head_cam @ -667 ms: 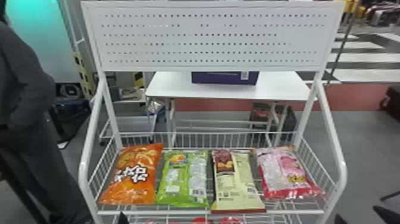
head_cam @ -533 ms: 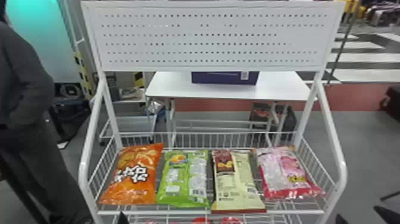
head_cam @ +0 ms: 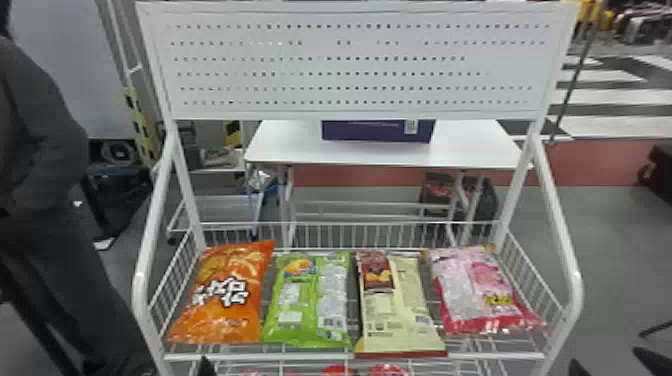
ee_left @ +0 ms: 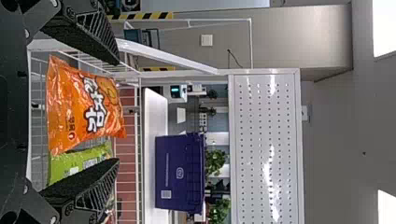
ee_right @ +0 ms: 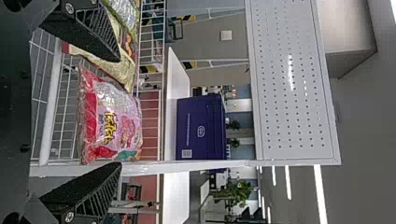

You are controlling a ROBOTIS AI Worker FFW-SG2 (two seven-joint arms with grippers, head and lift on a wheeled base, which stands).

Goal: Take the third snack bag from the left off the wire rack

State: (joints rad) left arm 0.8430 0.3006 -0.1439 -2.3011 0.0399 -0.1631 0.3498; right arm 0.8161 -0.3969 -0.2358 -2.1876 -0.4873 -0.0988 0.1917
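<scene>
Four snack bags lie flat in a row in the white wire rack. From the left they are an orange bag, a green bag, a cream bag with a dark red top and a pink bag. The cream one is third from the left. My left gripper is open, low in front of the rack, facing the orange bag and the green bag. My right gripper is open too, facing the pink bag with the cream bag beside it.
A white perforated back panel rises above the basket. Behind the rack stands a white table with a dark blue box. A person in dark clothes stands at the left. Red packets show on a lower shelf.
</scene>
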